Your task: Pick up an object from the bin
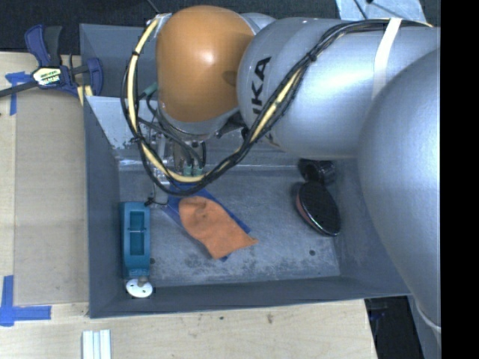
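Orange cloth point(215, 229) sits crumpled mid-floor in the bin point(101, 223), with a blue strip point(171, 209) poking out from under it. My pincer point(178, 172) hangs just above the cloth's upper-left end, close to the back wall. Honestly I can't tell how far open it is or whether anything's in it, since my own orange wrist cover point(200, 62) and cables point(136, 81) block the view. Worries: the cloth is floppy, so I reckon a pinch at its edge could slip off or drag the strip along. The blue boxy tool point(135, 238) lies just to the left, and drifting that way could knock it. The black oval thing point(318, 206) is well apart.
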Motion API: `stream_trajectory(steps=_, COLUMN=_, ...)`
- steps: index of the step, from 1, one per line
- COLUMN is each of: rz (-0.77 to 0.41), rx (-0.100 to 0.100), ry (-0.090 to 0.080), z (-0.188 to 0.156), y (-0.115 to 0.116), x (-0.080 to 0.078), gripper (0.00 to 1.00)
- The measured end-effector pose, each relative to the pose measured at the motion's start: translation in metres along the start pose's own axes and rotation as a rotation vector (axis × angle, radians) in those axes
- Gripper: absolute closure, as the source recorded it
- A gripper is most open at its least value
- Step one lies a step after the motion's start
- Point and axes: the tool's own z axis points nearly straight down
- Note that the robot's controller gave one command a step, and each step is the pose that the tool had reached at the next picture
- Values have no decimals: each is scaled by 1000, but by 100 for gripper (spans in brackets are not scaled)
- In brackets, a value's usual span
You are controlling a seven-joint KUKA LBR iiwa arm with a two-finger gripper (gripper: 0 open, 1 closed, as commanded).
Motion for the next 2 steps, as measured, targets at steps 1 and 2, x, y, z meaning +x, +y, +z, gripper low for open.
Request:
stream_trajectory(steps=1, rz=3, rx=-2, ry=-8, z=-5, y=-1, x=-1, gripper=0)
stream_trajectory(steps=2, rz=19, rx=-5, ry=-14, z=43, y=-46, x=-9, gripper=0)
